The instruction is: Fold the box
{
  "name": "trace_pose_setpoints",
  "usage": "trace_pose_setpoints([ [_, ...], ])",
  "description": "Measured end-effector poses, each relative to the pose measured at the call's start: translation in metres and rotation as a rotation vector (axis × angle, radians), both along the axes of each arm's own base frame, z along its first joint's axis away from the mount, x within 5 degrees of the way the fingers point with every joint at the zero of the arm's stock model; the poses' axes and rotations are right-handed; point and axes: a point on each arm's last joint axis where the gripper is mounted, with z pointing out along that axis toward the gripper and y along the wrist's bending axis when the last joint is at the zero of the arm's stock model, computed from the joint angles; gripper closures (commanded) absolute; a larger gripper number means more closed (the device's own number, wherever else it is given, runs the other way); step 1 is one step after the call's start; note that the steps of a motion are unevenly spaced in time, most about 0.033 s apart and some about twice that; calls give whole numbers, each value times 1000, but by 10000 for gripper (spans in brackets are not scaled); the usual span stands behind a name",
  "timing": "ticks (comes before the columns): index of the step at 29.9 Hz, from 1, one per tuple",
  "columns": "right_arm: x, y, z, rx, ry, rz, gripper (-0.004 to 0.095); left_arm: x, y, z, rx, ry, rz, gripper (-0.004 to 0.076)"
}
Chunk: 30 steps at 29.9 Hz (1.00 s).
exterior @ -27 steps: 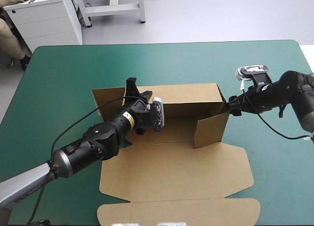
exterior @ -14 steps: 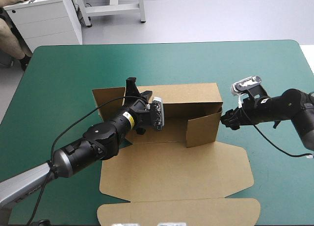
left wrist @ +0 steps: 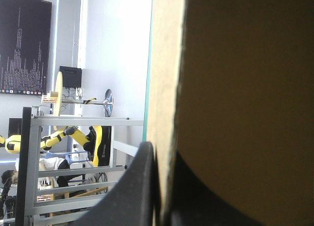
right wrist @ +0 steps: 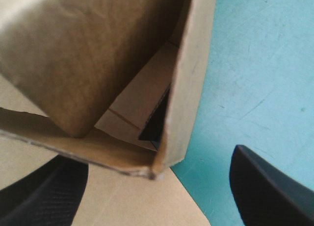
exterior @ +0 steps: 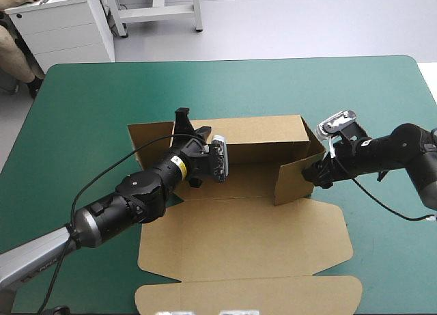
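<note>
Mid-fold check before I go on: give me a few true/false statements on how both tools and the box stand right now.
1. The left tool is clamped on the back wall of the box. True.
2. The right tool is shut on the box. False: the right wrist view shows its fingers standing apart, with the box's corner ahead between them.
3. The lid lies flat on the teal-green cover, on the box's near side. True.
4. The right end flap lies flat on the table. False: it stands raised, angled in toward the box floor.
</note>
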Motion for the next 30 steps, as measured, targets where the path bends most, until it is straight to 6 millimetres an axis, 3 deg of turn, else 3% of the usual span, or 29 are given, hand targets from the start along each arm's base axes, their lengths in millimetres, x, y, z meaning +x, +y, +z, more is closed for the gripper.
trace_pose_setpoints([
  [7, 2, 10, 3, 78, -40, 72, 184, 0, 0, 0, -1, 1, 4, 731],
  [12, 10, 25, -7, 95, -25, 119, 185, 0, 0, 0, 1, 0, 5, 731],
  [23, 18, 39, -5, 102, -142, 108, 194, 0, 1, 0, -4, 5, 12, 731],
  [26, 21, 42, -4, 98, -175, 96, 288, 0, 0, 0, -7, 7, 9, 731],
  [30, 25, 42, -4, 95, -201, 68, 580, 1, 1, -1, -5, 8, 17, 731],
])
